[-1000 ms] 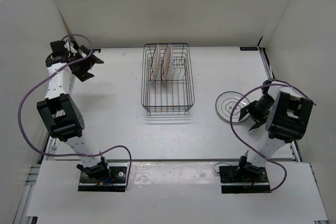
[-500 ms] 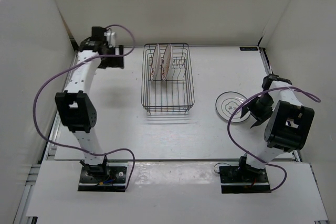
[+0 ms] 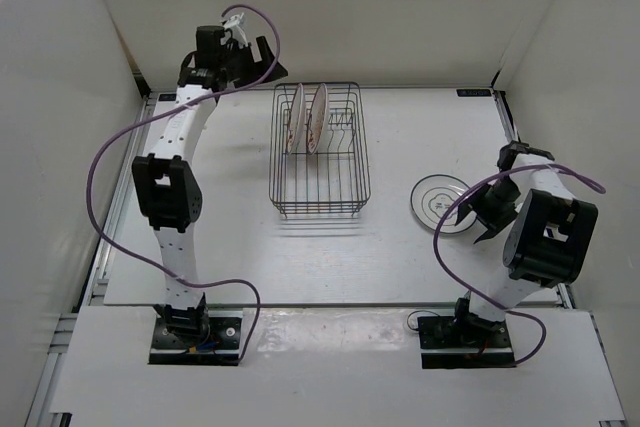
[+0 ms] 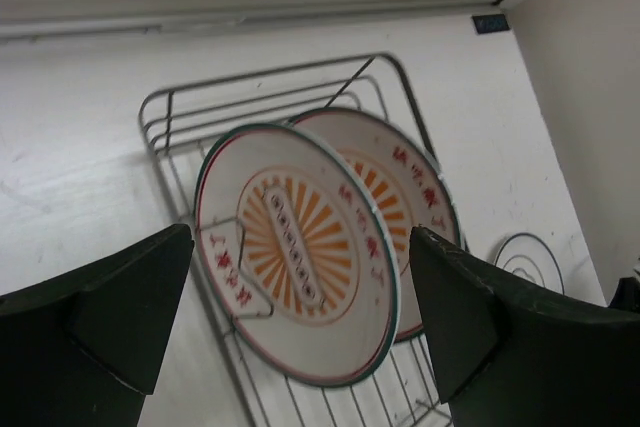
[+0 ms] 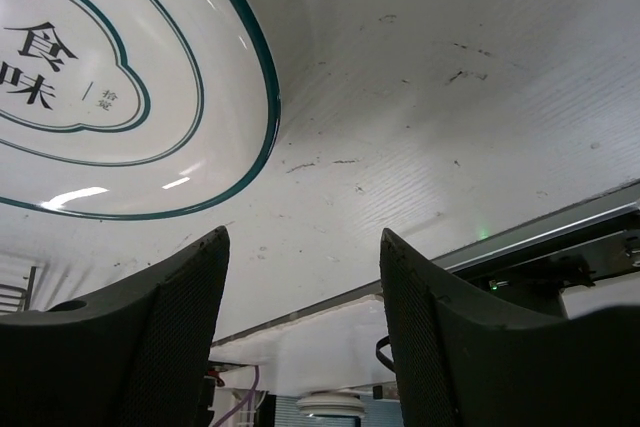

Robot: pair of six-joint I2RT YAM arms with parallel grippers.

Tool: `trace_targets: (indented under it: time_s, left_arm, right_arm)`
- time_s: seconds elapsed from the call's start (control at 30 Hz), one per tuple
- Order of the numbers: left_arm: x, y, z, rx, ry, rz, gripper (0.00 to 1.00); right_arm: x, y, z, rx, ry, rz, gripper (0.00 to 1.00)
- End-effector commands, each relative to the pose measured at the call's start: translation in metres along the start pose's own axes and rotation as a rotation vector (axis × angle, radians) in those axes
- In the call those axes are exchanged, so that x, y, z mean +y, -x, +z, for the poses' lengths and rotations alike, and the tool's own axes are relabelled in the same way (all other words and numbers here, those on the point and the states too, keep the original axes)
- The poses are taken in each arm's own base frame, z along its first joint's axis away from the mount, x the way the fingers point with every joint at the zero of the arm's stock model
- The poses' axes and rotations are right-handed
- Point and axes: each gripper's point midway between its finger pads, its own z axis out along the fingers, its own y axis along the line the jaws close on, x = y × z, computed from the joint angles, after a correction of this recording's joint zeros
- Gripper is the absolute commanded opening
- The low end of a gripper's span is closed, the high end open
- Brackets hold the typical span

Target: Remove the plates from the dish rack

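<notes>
left hand (image 4: 300, 237) wide, near rack (image 3: 320, 213) far corner | right hand (image 5: 302, 237) parted, empty, beside ringed plate (image 3: 437, 200) rim

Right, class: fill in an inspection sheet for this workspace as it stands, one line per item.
Surface: white table, scuffed.
Job's things: dish rack holds two orange-patterned plates upright; ringed plate lies flat on the table to its right.
Clutter: nothing seen.
Hands: left hand open, facing the racked plates; right hand open beside the ringed plate, holding nothing.
Cables: purple cable looped along each arm.
Surroundings: white walls on three sides.
</notes>
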Motion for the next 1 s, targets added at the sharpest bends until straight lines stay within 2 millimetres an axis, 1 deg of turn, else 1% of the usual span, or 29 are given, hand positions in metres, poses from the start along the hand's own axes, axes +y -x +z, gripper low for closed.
trace_targets:
  time_s: [0.0, 0.03, 0.07, 0.1, 0.13, 0.17, 0.2, 0.23, 0.3, 0.33, 0.4, 0.47, 0.5, 0.53, 0.6, 0.77, 0.83, 0.87, 0.9, 0.97]
  left_arm:
    - [-0.048, 0.017, 0.007, -0.059, -0.102, 0.058, 1.0]
    - [-0.049, 0.005, 0.011, -0.038, -0.129, 0.034, 1.0]
    - [-0.051, 0.002, 0.018, -0.053, -0.156, 0.022, 1.0]
    - [-0.054, -0.004, 0.019, -0.036, -0.175, 0.023, 1.0]
    - [-0.061, -0.015, 0.029, -0.012, -0.181, 0.03, 1.0]
    - [-0.065, -0.016, 0.031, -0.009, -0.188, 0.056, 1.0]
    - [-0.066, -0.022, 0.033, 0.011, -0.183, 0.064, 1.0]
    - [-0.074, -0.031, 0.04, 0.026, -0.199, 0.076, 1.0]
    - [-0.082, -0.042, 0.047, 0.043, -0.202, 0.099, 1.0]
    - [-0.081, -0.048, 0.049, 0.056, -0.191, 0.1, 1.0]
    - [-0.071, -0.064, 0.056, 0.103, -0.156, 0.102, 1.0]
    - [-0.072, -0.069, 0.058, 0.126, -0.156, 0.113, 1.0]
    - [-0.063, -0.078, 0.062, 0.155, -0.132, 0.105, 1.0]
    - [-0.062, -0.077, 0.059, 0.15, -0.12, 0.115, 1.0]
    - [-0.055, -0.086, 0.06, 0.174, -0.11, 0.131, 1.0]
    - [-0.052, -0.099, 0.058, 0.217, -0.13, 0.174, 1.0]
    - [-0.049, -0.102, 0.059, 0.221, -0.117, 0.168, 1.0]
    - [-0.048, -0.1, 0.059, 0.217, -0.122, 0.164, 1.0]
    - [-0.044, -0.099, 0.059, 0.218, -0.119, 0.136, 0.94]
    - [-0.043, -0.096, 0.06, 0.209, -0.133, 0.118, 0.85]
  right_arm:
    - [0.007, 0.003, -0.001, 0.014, 0.028, -0.022, 0.65]
    - [0.008, 0.005, 0.0, 0.02, 0.026, -0.021, 0.65]
    - [0.008, 0.006, -0.001, 0.017, 0.03, -0.02, 0.65]
    - [0.01, 0.007, 0.0, 0.02, 0.035, -0.025, 0.65]
    - [0.012, 0.007, 0.001, 0.024, 0.042, -0.023, 0.65]
    - [0.013, 0.005, 0.002, 0.035, 0.051, -0.024, 0.65]
    - [0.012, 0.003, 0.005, 0.046, 0.05, -0.025, 0.65]
    - [0.012, 0.002, 0.006, 0.048, 0.052, -0.023, 0.65]
    - [0.01, 0.002, 0.009, 0.054, 0.045, -0.03, 0.65]
    - [0.008, 0.002, 0.01, 0.059, 0.043, -0.02, 0.65]
    - [0.009, 0.004, 0.009, 0.053, 0.048, -0.023, 0.65]
    - [0.011, 0.002, 0.011, 0.071, 0.071, -0.013, 0.65]
    - [0.012, 0.002, 0.011, 0.08, 0.084, -0.009, 0.65]
    - [0.013, 0.002, 0.012, 0.08, 0.089, -0.008, 0.65]
    - [0.013, 0.0, 0.015, 0.095, 0.097, -0.007, 0.65]
    - [0.013, 0.0, 0.018, 0.112, 0.115, 0.014, 0.65]
    - [0.013, 0.001, 0.02, 0.117, 0.116, 0.015, 0.63]
    - [0.013, 0.001, 0.02, 0.122, 0.119, 0.02, 0.63]
    - [0.012, 0.001, 0.021, 0.122, 0.121, 0.025, 0.63]
    - [0.012, 0.0, 0.022, 0.128, 0.127, 0.031, 0.63]
